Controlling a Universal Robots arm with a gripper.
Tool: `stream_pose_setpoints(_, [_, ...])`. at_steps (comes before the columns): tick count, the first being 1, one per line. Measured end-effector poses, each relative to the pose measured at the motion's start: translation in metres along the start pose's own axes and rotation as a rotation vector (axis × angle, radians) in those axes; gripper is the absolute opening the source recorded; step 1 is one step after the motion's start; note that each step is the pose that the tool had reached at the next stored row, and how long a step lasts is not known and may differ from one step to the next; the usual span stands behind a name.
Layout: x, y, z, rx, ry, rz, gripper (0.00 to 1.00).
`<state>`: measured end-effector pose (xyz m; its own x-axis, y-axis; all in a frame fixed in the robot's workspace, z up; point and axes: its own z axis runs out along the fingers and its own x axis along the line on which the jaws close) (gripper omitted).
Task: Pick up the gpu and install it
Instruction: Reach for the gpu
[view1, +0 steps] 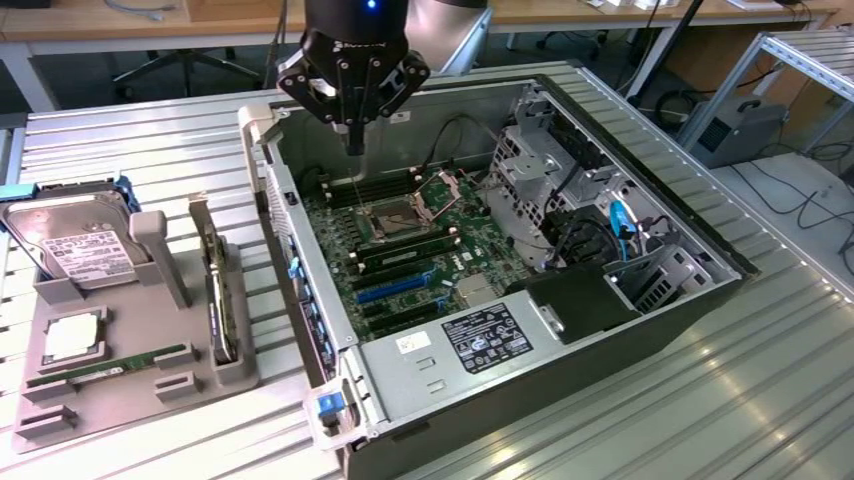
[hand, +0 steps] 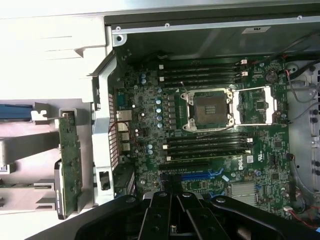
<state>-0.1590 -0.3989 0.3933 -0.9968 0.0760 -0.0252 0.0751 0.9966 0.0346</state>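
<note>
- One gripper (view1: 354, 140) hangs over the open computer case (view1: 287, 215). Its fingers are shut tight and hold nothing.
- One gpu (view1: 218, 290) stands on its edge in the gray holder (view1: 134, 395), just outside the case wall.
- One hard drive (view1: 74, 245) and one memory stick (view1: 114, 360) sit there too.
- The gpu shows edge-on, so its face is hard to see.

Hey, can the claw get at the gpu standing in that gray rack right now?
Probably yes. The gpu stands on edge in the gray rack outside the case, its top edge bare with nothing over it. The claw hangs shut above the motherboard, unobstructed.
</note>
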Motion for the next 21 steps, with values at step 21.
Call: stream_pose_setpoints(21, [0.0059, -0.0004, -0.0001, 0.0020, -0.0001, 0.000, 0.11])
